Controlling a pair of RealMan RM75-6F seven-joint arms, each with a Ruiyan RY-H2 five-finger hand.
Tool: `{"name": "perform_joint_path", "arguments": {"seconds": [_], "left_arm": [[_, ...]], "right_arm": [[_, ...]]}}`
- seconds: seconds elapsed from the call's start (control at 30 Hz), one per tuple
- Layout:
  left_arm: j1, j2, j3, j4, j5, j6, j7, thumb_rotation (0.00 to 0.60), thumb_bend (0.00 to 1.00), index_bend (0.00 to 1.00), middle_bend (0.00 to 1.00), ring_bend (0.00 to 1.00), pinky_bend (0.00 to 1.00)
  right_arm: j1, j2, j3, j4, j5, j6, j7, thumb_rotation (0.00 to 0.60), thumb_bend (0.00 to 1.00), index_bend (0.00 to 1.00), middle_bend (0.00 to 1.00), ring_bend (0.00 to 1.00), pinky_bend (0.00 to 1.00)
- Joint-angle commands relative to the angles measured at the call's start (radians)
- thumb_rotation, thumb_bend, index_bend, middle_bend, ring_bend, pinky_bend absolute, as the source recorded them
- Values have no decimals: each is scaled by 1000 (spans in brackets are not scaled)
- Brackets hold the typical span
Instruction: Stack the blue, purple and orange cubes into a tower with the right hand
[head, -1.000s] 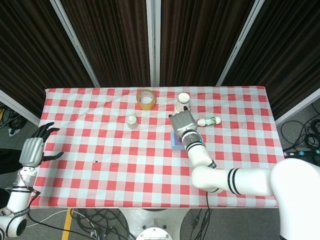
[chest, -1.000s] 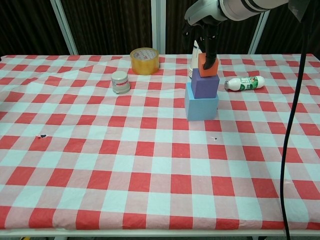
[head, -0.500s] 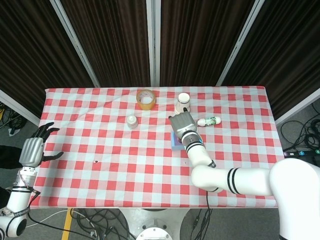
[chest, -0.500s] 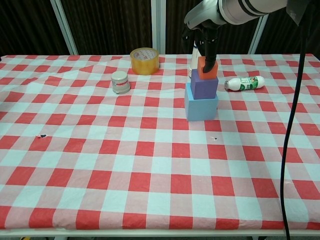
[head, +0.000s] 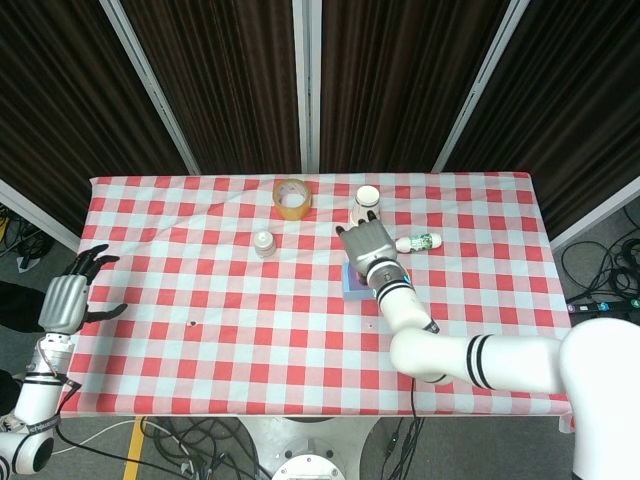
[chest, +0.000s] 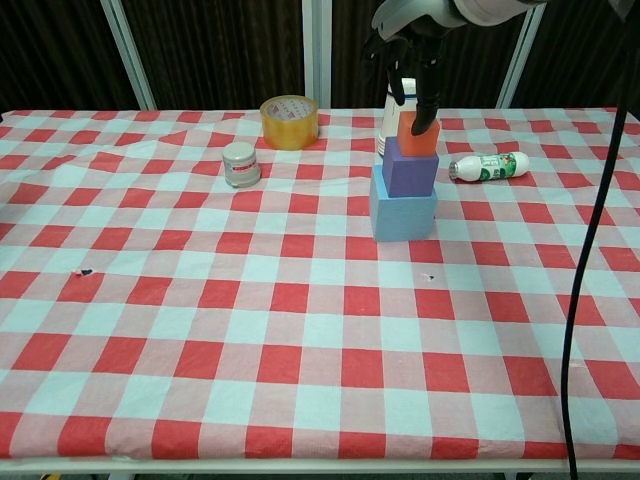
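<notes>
While the orange cube (chest: 417, 137) sits on the purple cube (chest: 410, 169), itself on the blue cube (chest: 403, 213) mid-counter (chest: 250, 330), the right hand (chest: 412, 45) hovers over the tower, fingers (chest: 431, 95) reaching down beside the orange cube; whether they grip it I cannot tell. Left hand (head: 68, 298) hangs off the counter's left edge, fingers spread, holding nothing.

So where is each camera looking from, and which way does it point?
Head view: high above, pointing down at the whole table; both arms show, left robot hand off the table's edge.
Chest view: low at the table's front edge, facing the curtains; only the right robot hand shows.
Both show that hand over the cube tower.
</notes>
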Motion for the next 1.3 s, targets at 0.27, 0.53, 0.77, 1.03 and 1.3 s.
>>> {"name": "perform_joint_path", "arguments": {"seconds": [0.27,0.53,0.77,1.03,1.3], "left_arm": [[-2,0,2,-4,6,3,5,600,111,307,240,163,289],[-4,3,7,-11,19,15,19,600,111,307,240,163,289],[-4,8,12,-29,42,49,66,600,111,307,240,163,288],[-7,8,20,-30,54,60,143,600,111,307,240,163,289],[-9,13,22,-65,56,66,211,600,111,307,240,163,288]], "right_arm": [[-397,258,-131,-465,-759,562,206,600,8,99,274,89,6],[-775,136,-320,-271,-1060,745,448,600,41,99,237,58,1],[-950,-35,-329,41,-1206,764,587,600,38,93,185,16,0],[-1005,-59,-262,113,-1287,734,627,600,38,89,184,9,0],[-1038,-59,-210,125,-1307,657,635,600,38,89,185,7,0]]}}
